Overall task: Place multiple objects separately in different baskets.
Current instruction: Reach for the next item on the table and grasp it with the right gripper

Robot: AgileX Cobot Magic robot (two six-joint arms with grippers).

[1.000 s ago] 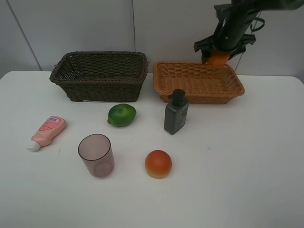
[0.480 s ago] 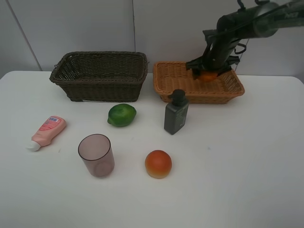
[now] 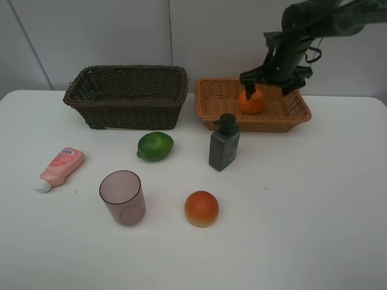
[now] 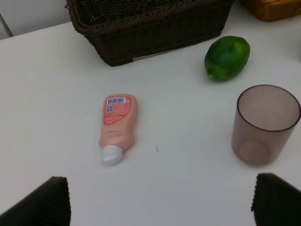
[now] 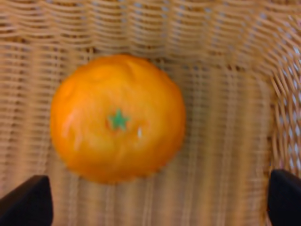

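Black and spread wide, the right hand (image 3: 269, 87) hangs directly over the round orange mandarin (image 3: 251, 101) and grips nothing. The fruit lies on the floor of the shallow tan wicker basket (image 3: 254, 124). Just in front of that basket, on the white bench (image 3: 314, 199), stands the upright dark grey pump bottle (image 3: 224, 145), probably this hand's nearest loose item. The left hand (image 4: 157, 201), also wide and empty, hovers by the pink white-capped tube (image 4: 117, 122).

We see a white table (image 3: 302, 211) bearing a dark basket (image 3: 130, 115) and a tan basket (image 3: 266, 124) side by side at the back. Nearer us sit a lime (image 3: 155, 146), an upright pump bottle (image 3: 224, 145), a pink tube (image 3: 60, 167) lying flat, a cup (image 3: 123, 197) and a red-orange fruit (image 3: 201, 208).
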